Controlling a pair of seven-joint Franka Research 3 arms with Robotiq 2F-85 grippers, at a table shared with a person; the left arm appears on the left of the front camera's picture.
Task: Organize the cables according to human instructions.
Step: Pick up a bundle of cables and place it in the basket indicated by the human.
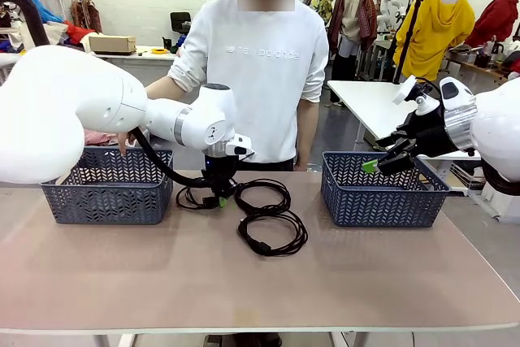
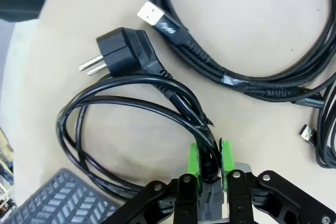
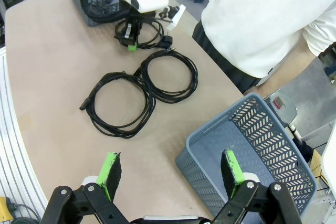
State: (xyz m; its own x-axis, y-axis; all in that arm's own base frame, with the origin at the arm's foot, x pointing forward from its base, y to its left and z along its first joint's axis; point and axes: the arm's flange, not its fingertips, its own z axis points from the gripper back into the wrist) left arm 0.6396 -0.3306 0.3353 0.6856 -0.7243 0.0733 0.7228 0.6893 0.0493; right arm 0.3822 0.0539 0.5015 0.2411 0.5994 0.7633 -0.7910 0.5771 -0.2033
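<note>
Toward the table's (image 1: 162, 282) far left-centre, the left hand (image 1: 218, 198) is seen clamped on the strands of one coiled power cord (image 2: 131, 85). The green pads (image 2: 193, 160) are pinched on the bundle, and the plug (image 2: 123, 51) lies flat beyond the fingers. The left basket (image 1: 106, 193) is just beside this grip, on its left, so a short lift and carry that way is judged likely. Two other coils (image 1: 268, 221) are laid near, mid-table. The right hand (image 1: 382, 164) is held wide apart above the right basket (image 1: 382, 197), well away from every cord.
</note>
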